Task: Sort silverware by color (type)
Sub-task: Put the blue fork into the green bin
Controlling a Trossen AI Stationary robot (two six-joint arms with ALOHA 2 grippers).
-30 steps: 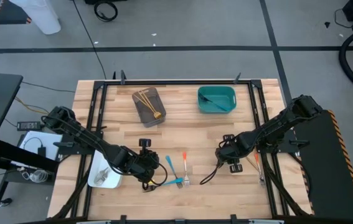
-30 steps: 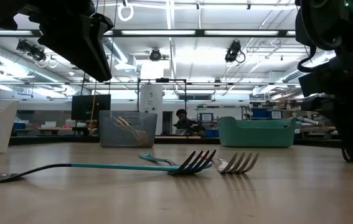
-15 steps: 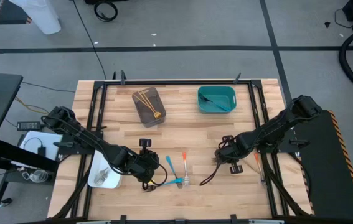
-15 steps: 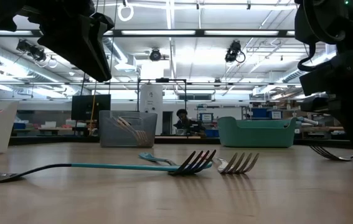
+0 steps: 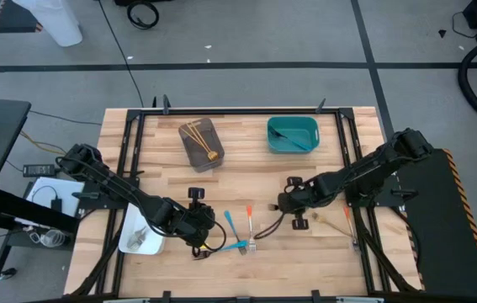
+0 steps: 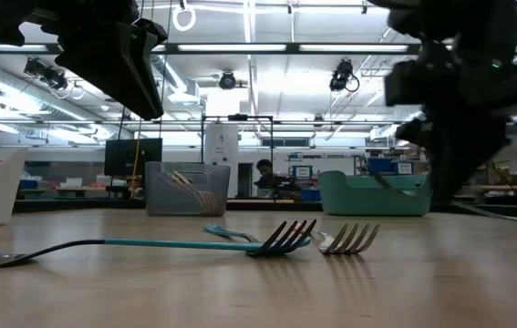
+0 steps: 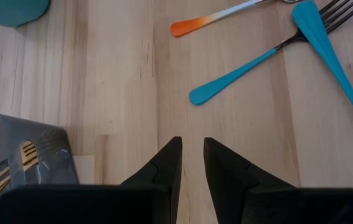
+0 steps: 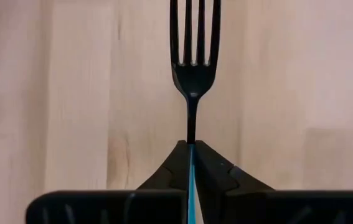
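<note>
Since a second ago the right pincer [image 5: 292, 204] has slid toward the table's middle and clenched on a blue-handled fork [image 8: 192, 68], pinching its thin neck just behind the dark tines. Light, stiff and slick, it could twist in so narrow a hold. The left pincer [image 7: 189, 163], empty and slightly parted, hangs near the other forks [image 5: 240, 229] lying on the table [image 5: 246, 172].

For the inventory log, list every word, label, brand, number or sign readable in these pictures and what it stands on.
None can be read.
Grey tray, teal tray, white tray and wooden table: no markings visible.
Signs in the room behind, low view: too small and blurred to read.
</note>
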